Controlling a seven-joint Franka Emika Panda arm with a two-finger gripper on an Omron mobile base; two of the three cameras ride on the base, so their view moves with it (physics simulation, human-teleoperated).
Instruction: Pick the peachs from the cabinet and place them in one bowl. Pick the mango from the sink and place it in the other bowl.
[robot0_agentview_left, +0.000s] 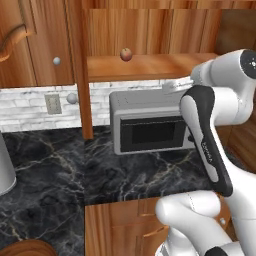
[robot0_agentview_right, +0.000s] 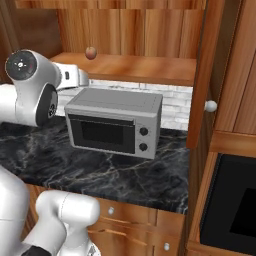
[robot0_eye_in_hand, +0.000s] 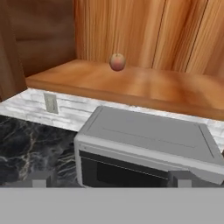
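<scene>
Bench (robot0_agentview_left: 45, 165): black marble with pale veining, glossy, wood drawer fronts below with small round knobs. Backsplash (robot0_agentview_right: 172, 102) is white brick with a beige outlet plate (robot0_agentview_left: 53, 104). A grey boxy microwave (robot0_agentview_right: 112, 121) sits on the bench against the backsplash, dark glass door, two dials on the right.

Above it is the cabinet (robot0_agentview_left: 150, 65): warm brown wood, broad plank shelf, vertical grain panel back, post on its left side. One peach (robot0_eye_in_hand: 117, 62) sits on the shelf near the back panel, round, reddish-orange with a paler blush, directly above the microwave. Only one peach is visible.

The wooden bowl (robot0_agentview_left: 27, 248) is at the bottom-left edge of the left base view, dark brown, mostly cut off.

Gripper (robot0_eye_in_hand: 109, 179): jaws spread wide, nothing between them, fingertips (robot0_eye_in_hand: 40, 178) low in the hand view in front of the microwave, pointing toward the shelf and well apart from the peach.
</scene>
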